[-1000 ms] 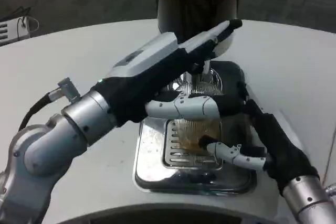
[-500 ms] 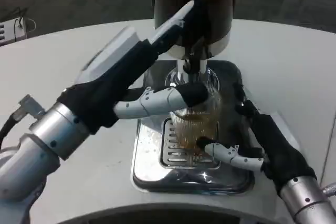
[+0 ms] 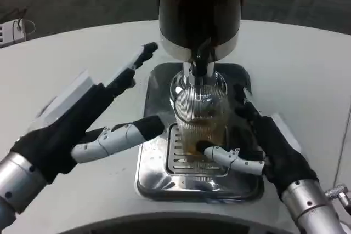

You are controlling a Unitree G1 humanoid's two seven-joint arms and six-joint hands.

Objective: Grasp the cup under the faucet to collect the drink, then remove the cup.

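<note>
1. The cup (image 3: pixel 201 119), clear and ribbed with a little brown drink at the bottom, stands at the centre of the frame on the slotted grate of the metal tray (image 3: pixel 159 175).
2. It sits directly under the faucet (image 3: pixel 201 65), which hangs from the dark dispenser (image 3: pixel 199 9) at the top centre.
3. The right hand (image 3: pixel 258 146), lower right of the frame, stands open at the cup's right side; one white finger (image 3: pixel 230 159) curls across the front of the cup near its base, and the black palm is still clear of its right wall.
4. The left hand (image 3: pixel 96 119) is at the left of the frame, off the cup, holding nothing, with its fingers spread: one reaches toward the upper centre, another points right, its dark tip just beside the tray's left edge.
5. The tray rests on the white bench (image 3: pixel 307 69).
6. A pale object with cables (image 3: pixel 13 30) lies at the far upper left.
</note>
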